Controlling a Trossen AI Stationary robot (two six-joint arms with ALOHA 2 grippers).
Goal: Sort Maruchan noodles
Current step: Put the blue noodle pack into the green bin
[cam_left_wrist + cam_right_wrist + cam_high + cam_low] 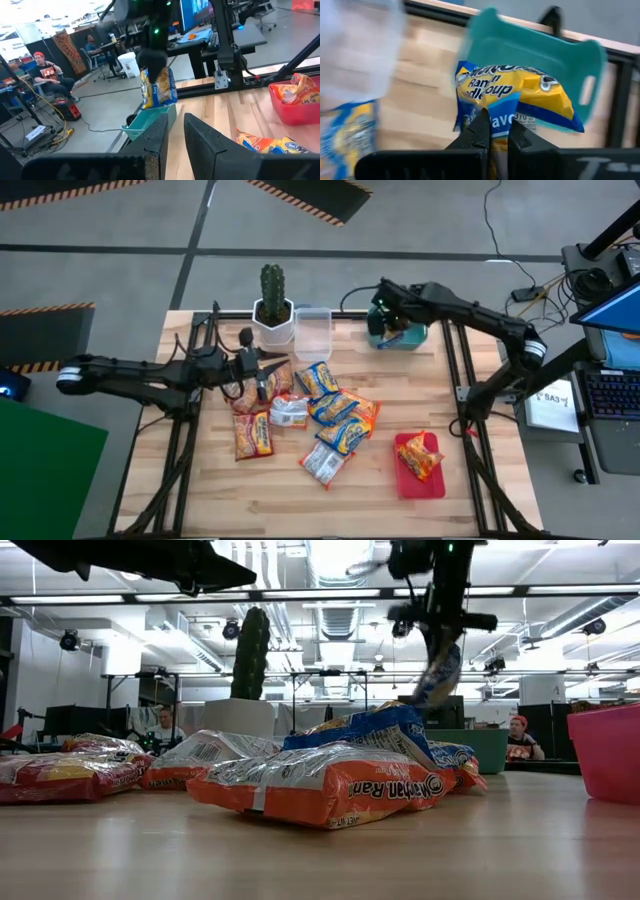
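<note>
In the high view, the red tray (420, 476) is sitting at the lower right of the table (500, 510), nearest the camera side. One orange ramen packet (422, 455) is lying in it, crumpled, its wrapper showing yellow and red print.

The loose pile of Maruchan noodles (320, 418) is occupying the centre of the frame. Orange packets are lying at the left of the pile, blue-and-yellow ones in the middle and a silvery white one (322, 464) at the lower edge. Several are overlapping; all are flat and crinkled. In the low view, an orange packet is lying closest, with the brand lettering reading upside down.

The left gripper (262, 370) is hovering over the left edge of the pile, left of centre. Its fingers (210, 145) are standing slightly apart with nothing between them.

A clear plastic container (313, 332) is standing at the upper centre, beside a potted cactus (272, 305). It is empty.

The teal bin (402, 338) is resting at the upper right of the table. The right gripper (390, 320) is positioned above it, clamped on a blue-and-yellow packet (520, 97) that is hanging over the bin's opening. The bin's interior is showing bare teal around the packet.
</note>
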